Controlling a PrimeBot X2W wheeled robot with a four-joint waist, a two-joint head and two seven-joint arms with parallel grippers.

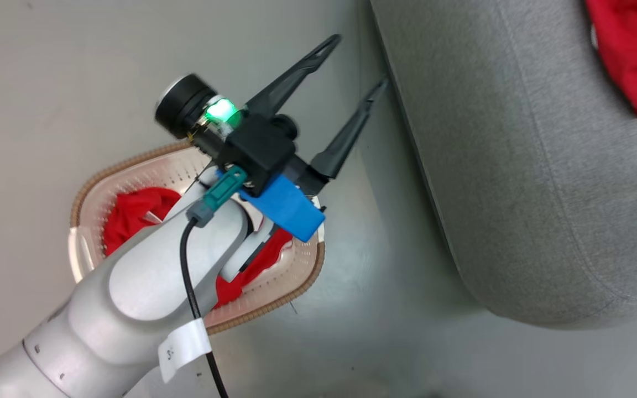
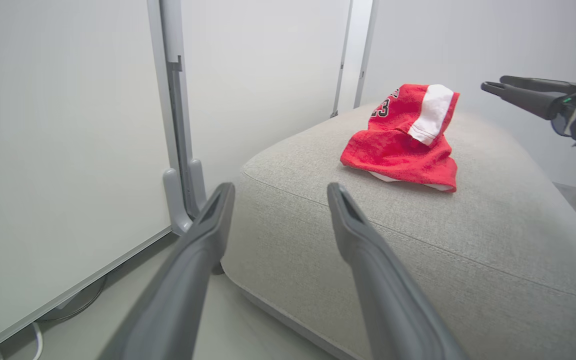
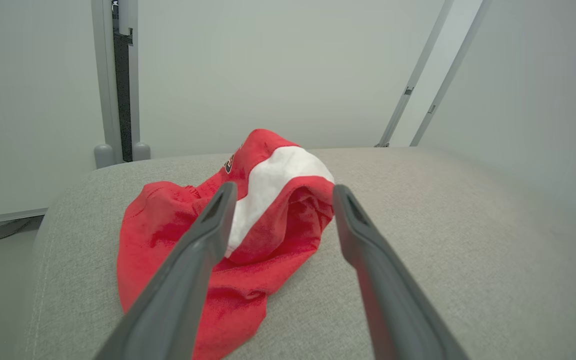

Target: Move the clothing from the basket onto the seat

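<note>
- The head view looks steeply down on the floor (image 1: 47, 83), the basket (image 1: 291, 293) and the seat (image 1: 517, 166) edge, with the left claw (image 1: 358, 61) close below.
- The left wrist view looks low across the seat toward the red garment (image 2: 403, 150), with the right claw (image 2: 493, 83) at its right edge.
- The right wrist view faces that garment from nearer.
- All three views share the seat and the garment.

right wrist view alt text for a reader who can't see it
A crumpled red garment with a white panel lies on the grey seat. The right tool is open, its two dark fingers pointing at it from the bottom edge; pale walls behind.
</note>
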